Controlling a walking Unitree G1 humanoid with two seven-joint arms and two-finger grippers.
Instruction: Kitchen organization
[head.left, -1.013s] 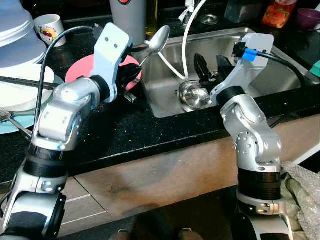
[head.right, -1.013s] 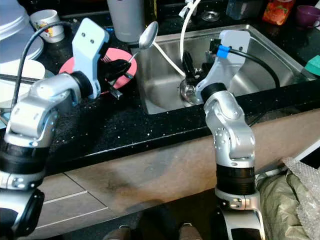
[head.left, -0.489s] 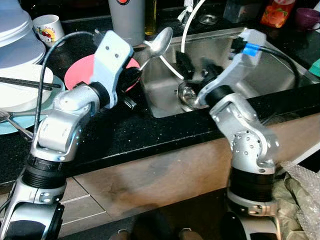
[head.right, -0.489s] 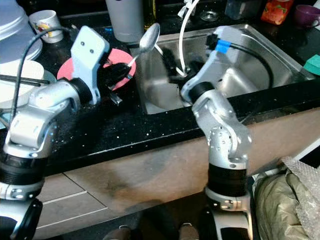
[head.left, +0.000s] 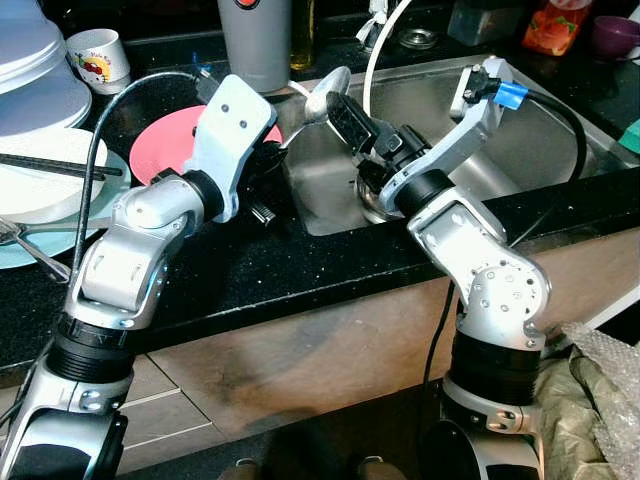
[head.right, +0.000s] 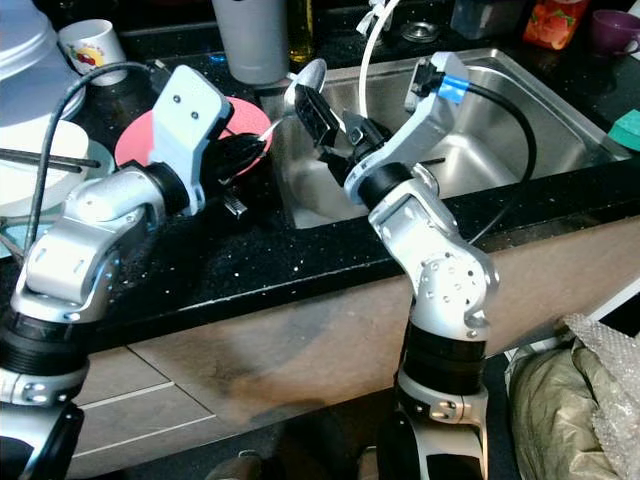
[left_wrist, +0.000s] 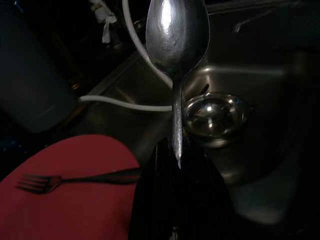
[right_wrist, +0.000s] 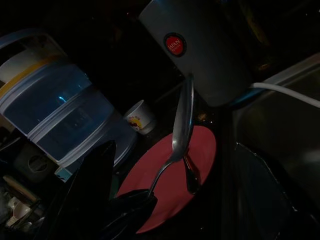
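Now I have the left claw (head.left: 268, 165) clamped on the spoon (head.left: 322, 92) handle, bowl raised over the sink (head.left: 560, 120) edge. My right claw (head.left: 345, 105), fingers apart, sits at the spoon's bowl. I'd judge a handover: close right on the neck squarely before releasing left, keeping clear of the white hose (head.left: 370, 60).

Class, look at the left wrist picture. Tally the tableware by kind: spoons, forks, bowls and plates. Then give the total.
spoon: 1, held in the left gripper, with the right gripper open near it
fork: 1, lying on the plate
steel bowl: 1, in the sink
red plate: 1
Total: 4
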